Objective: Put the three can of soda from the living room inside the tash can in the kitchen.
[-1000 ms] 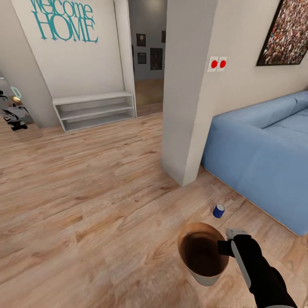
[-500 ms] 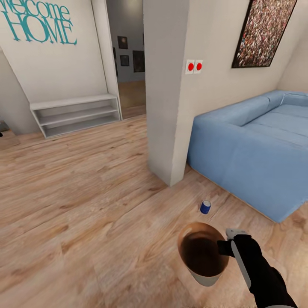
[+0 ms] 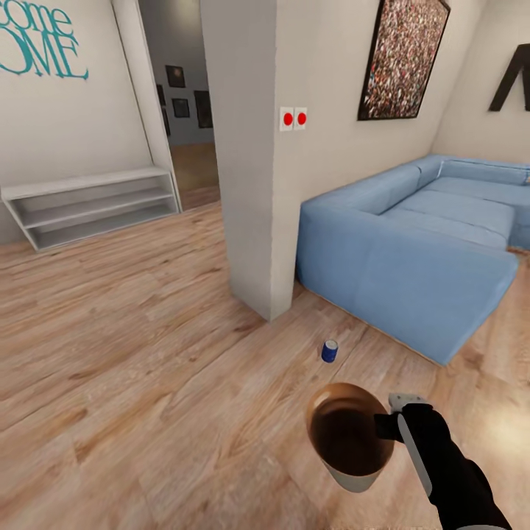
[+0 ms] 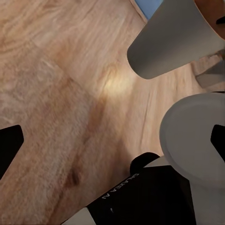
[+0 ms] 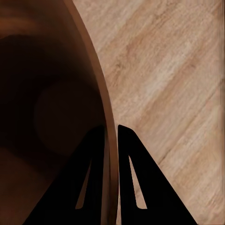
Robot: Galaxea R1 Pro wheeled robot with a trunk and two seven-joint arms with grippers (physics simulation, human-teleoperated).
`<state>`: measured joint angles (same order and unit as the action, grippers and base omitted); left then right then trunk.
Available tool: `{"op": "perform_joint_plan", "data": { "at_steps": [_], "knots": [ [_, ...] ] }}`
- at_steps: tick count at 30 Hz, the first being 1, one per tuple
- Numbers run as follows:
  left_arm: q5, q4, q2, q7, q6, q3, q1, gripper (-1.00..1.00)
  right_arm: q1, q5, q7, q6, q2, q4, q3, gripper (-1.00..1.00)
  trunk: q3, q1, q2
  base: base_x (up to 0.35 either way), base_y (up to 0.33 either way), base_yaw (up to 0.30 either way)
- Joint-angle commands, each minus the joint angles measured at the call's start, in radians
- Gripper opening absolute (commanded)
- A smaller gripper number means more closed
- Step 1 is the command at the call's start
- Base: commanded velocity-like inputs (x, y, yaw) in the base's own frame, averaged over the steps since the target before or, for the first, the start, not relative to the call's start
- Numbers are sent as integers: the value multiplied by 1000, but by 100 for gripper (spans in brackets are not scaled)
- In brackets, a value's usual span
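A dark blue can of soda (image 3: 329, 351) with a silvery top stands upright on the light wood floor, between the wall corner and the sofa. My right gripper (image 3: 386, 426) is shut on the copper-brown rim of the tash can (image 3: 347, 436), which hangs above the floor just short of the soda can. The right wrist view has one finger inside the rim (image 5: 104, 108) and one outside, over the dark brown inside. My left gripper (image 4: 112, 140) is open with nothing in it; past it the bin's grey outside (image 4: 173, 42) hangs over the floor.
A long light-blue corner sofa (image 3: 412, 250) fills the right side. A white wall pillar (image 3: 254, 184) with two red buttons stands ahead, a doorway to its left. A low white shelf (image 3: 92, 202) lines the left wall. Wood floor (image 3: 132, 368) lies open to the left.
The camera has swung right: shelf, pillar and sofa have all slid left in the picture, and more of the sofa shows. The tash can and right arm keep their place in view.
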<state>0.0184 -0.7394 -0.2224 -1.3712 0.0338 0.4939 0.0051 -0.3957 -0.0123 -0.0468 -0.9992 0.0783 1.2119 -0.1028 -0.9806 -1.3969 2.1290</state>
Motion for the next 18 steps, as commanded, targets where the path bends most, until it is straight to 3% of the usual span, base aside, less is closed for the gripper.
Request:
{"op": "perform_joint_plan", "data": {
  "at_steps": [1, 18],
  "knots": [
    [0, 0, 0, 0, 0, 0, 0, 100, 0, 11, 5, 1, 0, 0, 0, -100, 1, 0, 0, 0, 0, -246],
    [0, 0, 0, 0, 0, 0, 1, 100, 0, 11, 5, 1, 0, 0, 0, -100, 13, 0, 0, 0, 0, -246]
  ]
}}
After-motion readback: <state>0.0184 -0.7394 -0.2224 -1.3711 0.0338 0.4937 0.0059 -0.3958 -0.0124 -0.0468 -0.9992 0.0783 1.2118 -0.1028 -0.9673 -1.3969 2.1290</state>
